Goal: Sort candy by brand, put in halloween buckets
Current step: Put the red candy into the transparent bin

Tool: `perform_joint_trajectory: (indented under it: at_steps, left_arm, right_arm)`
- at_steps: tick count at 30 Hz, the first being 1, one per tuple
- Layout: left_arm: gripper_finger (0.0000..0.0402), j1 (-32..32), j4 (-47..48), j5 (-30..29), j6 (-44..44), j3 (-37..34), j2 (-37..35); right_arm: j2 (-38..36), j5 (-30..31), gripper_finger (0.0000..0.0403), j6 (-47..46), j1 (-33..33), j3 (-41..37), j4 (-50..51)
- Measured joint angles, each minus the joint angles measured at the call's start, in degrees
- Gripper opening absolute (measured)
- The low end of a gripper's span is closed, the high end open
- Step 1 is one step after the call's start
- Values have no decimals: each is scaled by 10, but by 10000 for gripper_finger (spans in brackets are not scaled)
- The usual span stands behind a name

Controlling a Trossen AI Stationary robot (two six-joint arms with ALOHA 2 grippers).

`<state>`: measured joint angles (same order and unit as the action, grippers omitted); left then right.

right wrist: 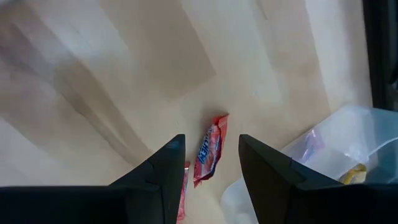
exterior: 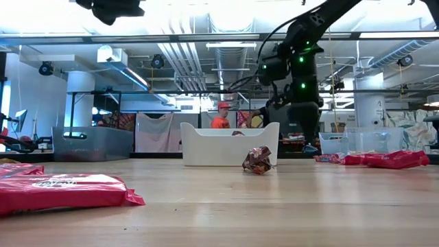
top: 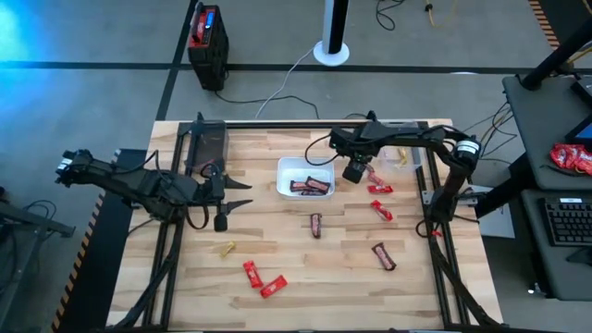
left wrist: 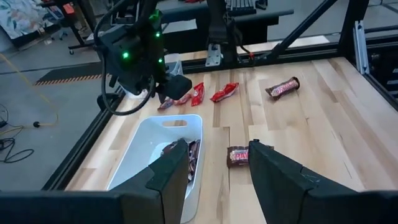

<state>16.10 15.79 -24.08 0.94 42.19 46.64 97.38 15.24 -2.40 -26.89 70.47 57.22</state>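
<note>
The wooden worktop (top: 305,268) fills the centre of the high view. At its upper left stands a clear tub (top: 207,141), at upper right another (top: 400,155), and the white tray (top: 305,178) with brown bars sits at centre. The left tool (top: 227,196) hovers at mid-left, fingers apart, empty. The right tool (top: 356,172) hangs just right of the tray, fingers apart above a red candy (right wrist: 209,149). Red wrappers (top: 264,279) lie at lower centre.

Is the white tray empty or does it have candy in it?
Not empty. The white tray holds a few dark brown bars.
</note>
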Motion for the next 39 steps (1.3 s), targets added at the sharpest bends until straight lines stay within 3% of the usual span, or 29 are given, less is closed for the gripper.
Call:
perform_joint_trajectory:
  at_steps: [17,28,32,39]
  left_arm:
    - [150,0,7,0,-2,0,1]
    - [150,0,5,0,-2,0,1]
    - [150,0,5,0,-2,0,1]
    - [150,0,5,0,-2,0,1]
  right_arm:
    - [29,29,144,-25,-12,-53,-9]
    - [29,29,141,-25,-13,-92,-73]
    - [29,29,119,-25,-13,-93,-84]
    - [29,18,28,-20,-17,-93,-88]
